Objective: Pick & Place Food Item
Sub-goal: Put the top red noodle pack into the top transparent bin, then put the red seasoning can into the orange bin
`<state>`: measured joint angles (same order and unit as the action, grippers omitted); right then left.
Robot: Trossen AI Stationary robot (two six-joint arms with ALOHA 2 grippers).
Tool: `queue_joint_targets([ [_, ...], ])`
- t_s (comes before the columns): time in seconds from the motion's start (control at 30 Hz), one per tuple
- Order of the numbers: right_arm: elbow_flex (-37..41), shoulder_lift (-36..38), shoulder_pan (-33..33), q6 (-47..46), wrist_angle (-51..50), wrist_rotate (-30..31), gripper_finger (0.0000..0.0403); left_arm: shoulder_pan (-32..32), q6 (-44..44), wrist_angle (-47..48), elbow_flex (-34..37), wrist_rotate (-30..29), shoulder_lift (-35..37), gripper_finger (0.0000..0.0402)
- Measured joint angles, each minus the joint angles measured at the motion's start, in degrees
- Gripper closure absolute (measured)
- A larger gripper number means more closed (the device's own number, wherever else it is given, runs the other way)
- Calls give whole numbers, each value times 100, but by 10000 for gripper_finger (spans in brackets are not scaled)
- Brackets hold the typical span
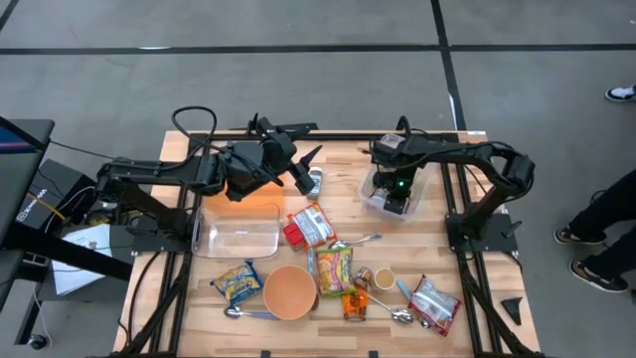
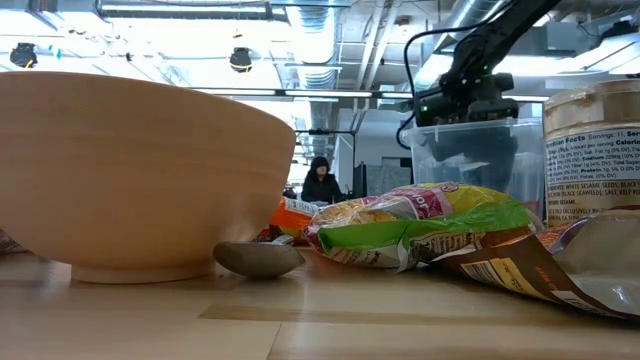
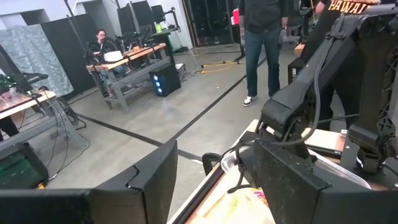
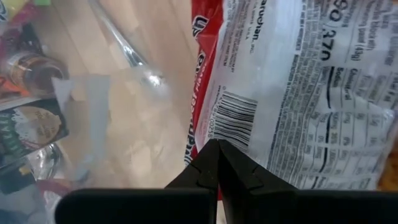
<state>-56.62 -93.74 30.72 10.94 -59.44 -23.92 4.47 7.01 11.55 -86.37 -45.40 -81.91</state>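
Observation:
A red-and-white food packet (image 4: 292, 93) with a barcode and printed label fills the right half of the right wrist view. My right gripper (image 4: 217, 158) is shut at its near edge. In the high view this gripper (image 1: 396, 194) points steeply down into a clear plastic container (image 1: 378, 194) at the table's far right; the low view shows it over the same container (image 2: 470, 155). My left gripper (image 1: 306, 164) hangs high over the far middle of the table, level and open. Nothing lies between its fingers (image 3: 155, 180). My right gripper pinches the packet's red-bordered edge beside the barcode (image 4: 214, 134) between its two shut fingertips. The fingers slant down from above into the container. The packet stretches away beyond the fingertips. Whether its far end rests on the container's floor, I cannot tell.
On the near half of the table lie a wooden bowl (image 1: 290, 291), a clear flat tray (image 1: 237, 231), several snack packets (image 1: 333, 267), a jar (image 1: 356, 303), a small cup (image 1: 383, 279) and spoons (image 1: 397, 315). People stand and sit in the room beyond the table (image 3: 261, 37).

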Motion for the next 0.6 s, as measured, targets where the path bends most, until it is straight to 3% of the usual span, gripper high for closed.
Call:
queue_joint_targets([
  [0.3, 4, 334, -15, -115, -13, 2, 403, 0, -2, 0, 0, -5, 0, 198],
  [0.6, 4, 1838, 22, -732, -4, -18, 403, 0, 0, 0, 0, -3, 0, 198],
])
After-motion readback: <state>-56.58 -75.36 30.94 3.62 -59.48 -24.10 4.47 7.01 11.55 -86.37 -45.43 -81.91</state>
